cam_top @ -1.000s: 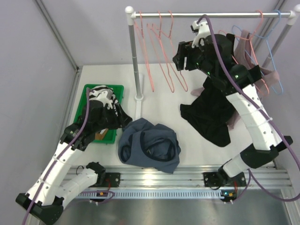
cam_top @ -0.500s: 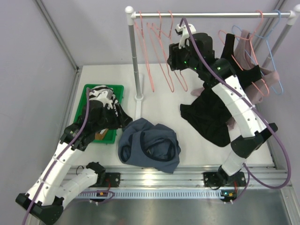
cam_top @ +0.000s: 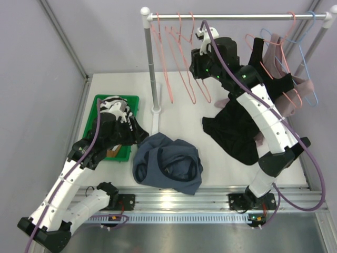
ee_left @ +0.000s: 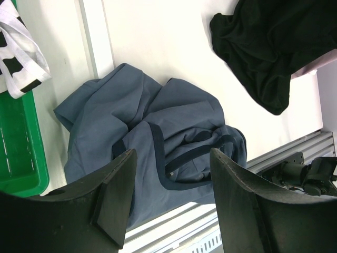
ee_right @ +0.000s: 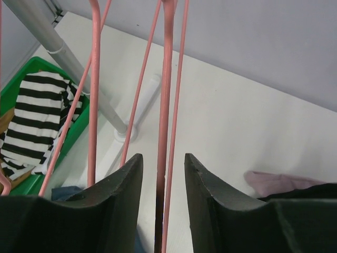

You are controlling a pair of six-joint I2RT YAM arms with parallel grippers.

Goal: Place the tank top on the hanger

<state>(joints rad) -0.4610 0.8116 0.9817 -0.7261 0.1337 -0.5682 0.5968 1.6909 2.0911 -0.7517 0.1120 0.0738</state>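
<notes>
The slate-blue tank top [cam_top: 168, 164] lies crumpled on the white table near the front rail, also seen in the left wrist view [ee_left: 158, 142]. My left gripper [cam_top: 138, 134] hovers open above its left side [ee_left: 171, 154], holding nothing. My right gripper [cam_top: 195, 60] is up at the rack among the pink hangers. One salmon-pink hanger [cam_top: 191, 23] has its thick wire [ee_right: 167, 79] running between the right gripper's jaws [ee_right: 162, 156]. A small gap shows on each side of the wire, so the jaws are not pressed on it.
A metal rail [cam_top: 237, 17] on a post [cam_top: 150, 63] carries other pink hangers [cam_top: 168, 58], a hung black garment [cam_top: 237, 129], a mauve top [cam_top: 295, 100] and a light-blue hanger [cam_top: 310, 79]. A green bin [cam_top: 102, 103] holds a striped garment [cam_top: 117, 108].
My right arm swung left along the rail to the pink hangers, and its jaws narrowed around one hanger's wire. The left arm and the tank top stayed put.
</notes>
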